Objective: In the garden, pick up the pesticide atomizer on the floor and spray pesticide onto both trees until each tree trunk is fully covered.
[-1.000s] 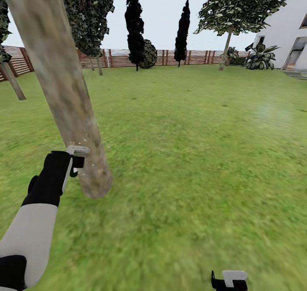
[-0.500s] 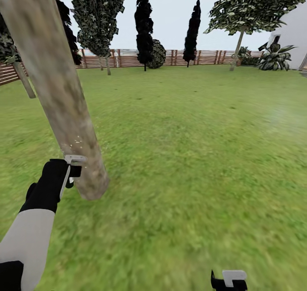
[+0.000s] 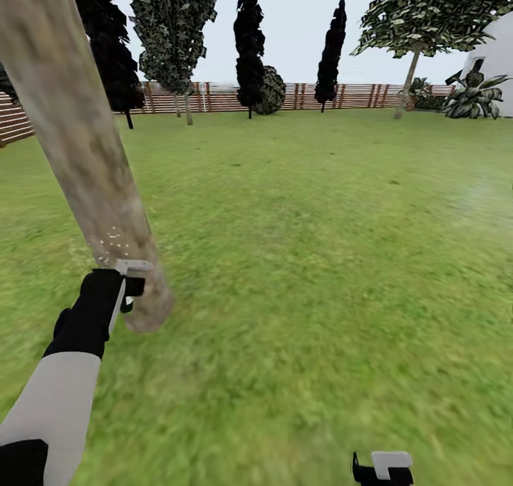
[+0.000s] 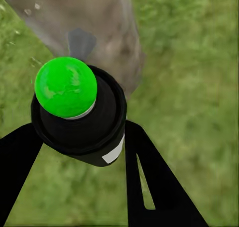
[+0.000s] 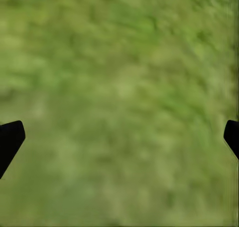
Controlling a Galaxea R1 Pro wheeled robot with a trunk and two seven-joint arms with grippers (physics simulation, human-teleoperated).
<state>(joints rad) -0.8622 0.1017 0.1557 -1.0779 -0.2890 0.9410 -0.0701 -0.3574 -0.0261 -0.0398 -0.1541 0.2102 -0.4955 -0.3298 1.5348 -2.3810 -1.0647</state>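
The lawn (image 3: 320,258) is wide and green, with a fence (image 3: 214,97) far at the back. A thick trunk (image 3: 78,151) leans up at the left, dotted with white specks low down. The left jaws (image 4: 79,137) are closed on the atomizer (image 4: 74,112) – its tip is green – right beside the trunk, while the right jaws (image 5: 119,137) are wide open over grass.

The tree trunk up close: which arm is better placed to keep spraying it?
Left. Its gripper is shut on the atomizer, right beside the trunk, where white specks already dot the bark. The right gripper hangs open and empty over the lawn, away from the trunk.
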